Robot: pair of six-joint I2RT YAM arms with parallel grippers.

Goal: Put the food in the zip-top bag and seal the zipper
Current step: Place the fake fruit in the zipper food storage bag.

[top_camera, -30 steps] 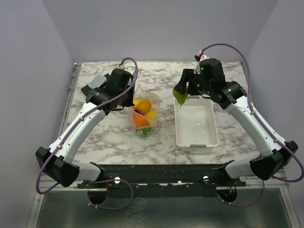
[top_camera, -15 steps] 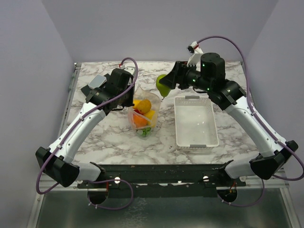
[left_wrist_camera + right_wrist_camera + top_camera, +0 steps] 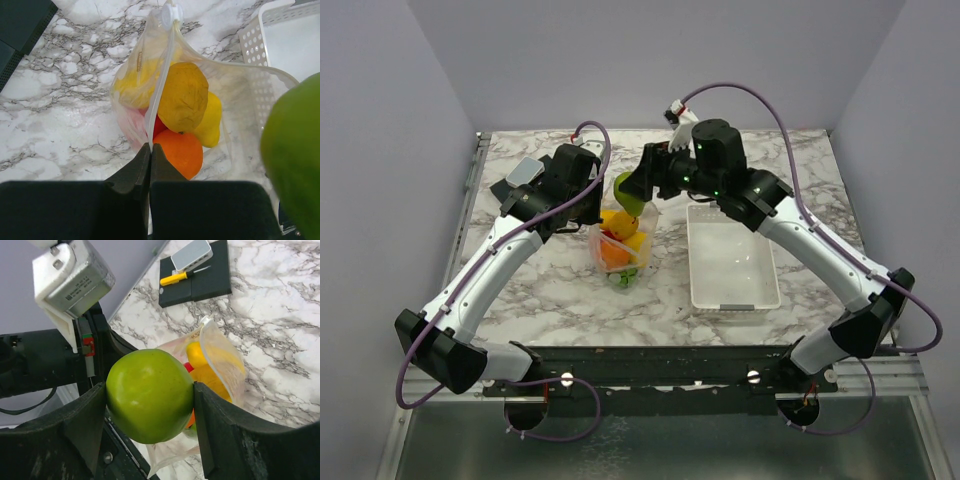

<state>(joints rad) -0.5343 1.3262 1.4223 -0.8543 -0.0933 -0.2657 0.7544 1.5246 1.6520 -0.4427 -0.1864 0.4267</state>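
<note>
The clear zip-top bag point(image 3: 620, 245) stands open on the marble table and holds yellow, red and orange toy fruit point(image 3: 185, 97). My left gripper point(image 3: 150, 147) is shut on the bag's mouth edge with the zipper strip point(image 3: 161, 80) and holds it up. My right gripper point(image 3: 150, 397) is shut on a green toy pear point(image 3: 149, 395) and holds it in the air just above the bag's open mouth point(image 3: 628, 190). The pear also shows at the right edge of the left wrist view point(image 3: 295, 160).
A white perforated tray point(image 3: 733, 255) lies to the right of the bag. A black pad point(image 3: 196, 277) at the far left carries a grey block point(image 3: 191, 254) and a small yellow-handled tool point(image 3: 173, 279).
My right gripper has carried the green pear leftward from above the tray's far end to over the bag's mouth. The left arm and the bag have stayed put.
</note>
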